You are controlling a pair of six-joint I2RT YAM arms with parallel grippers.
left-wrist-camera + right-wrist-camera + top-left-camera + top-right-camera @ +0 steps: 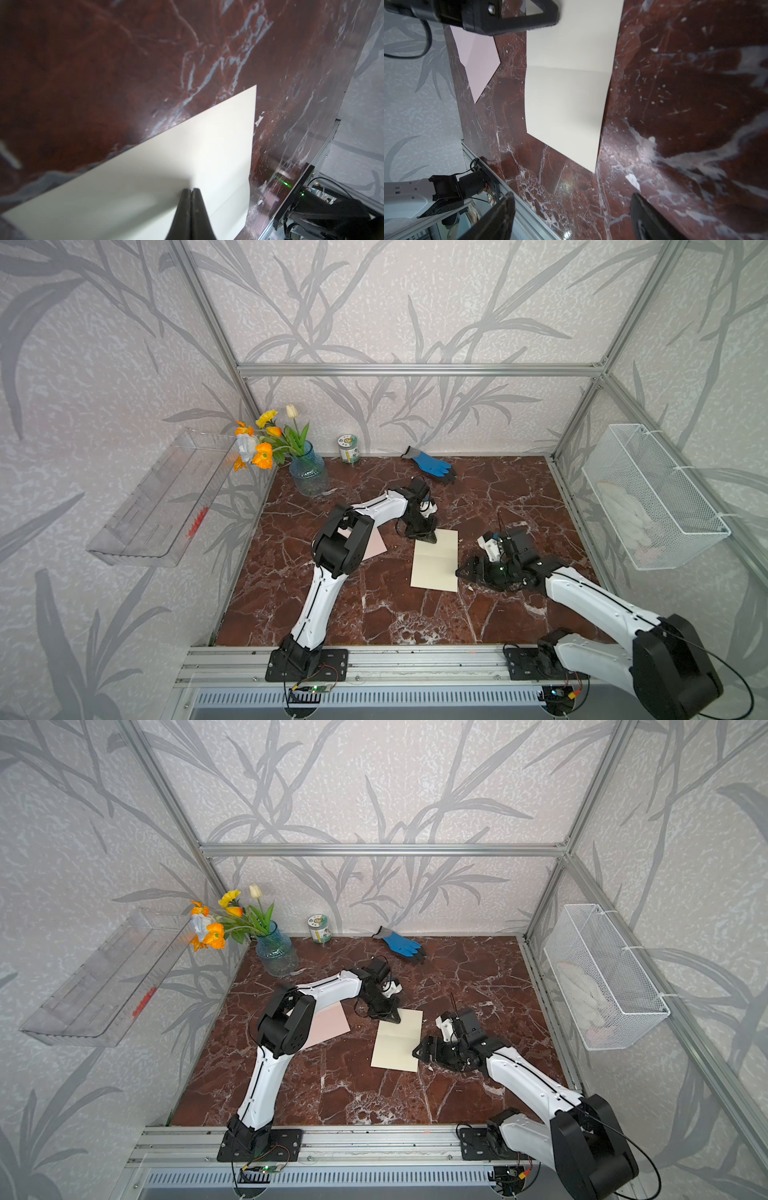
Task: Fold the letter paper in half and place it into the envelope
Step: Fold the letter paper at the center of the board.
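The cream letter paper (436,560) (397,1040) lies unfolded on the marble table, with a faint crease across its middle (566,87). My left gripper (430,537) (190,190) is shut, its tips pressing down on the paper's far left corner. My right gripper (461,572) (572,199) is open beside the paper's right edge with nothing between its fingers; in its wrist view only marble lies between them. The pink envelope (376,545) (479,60) lies left of the paper. The left arm's elbow hides part of it.
At the back stand a blue glass vase with flowers (308,472), a small tin (348,449) and a blue glove (432,464). A wire basket (652,497) hangs on the right wall, a clear tray (162,502) on the left. An aluminium rail (374,659) runs along the front.
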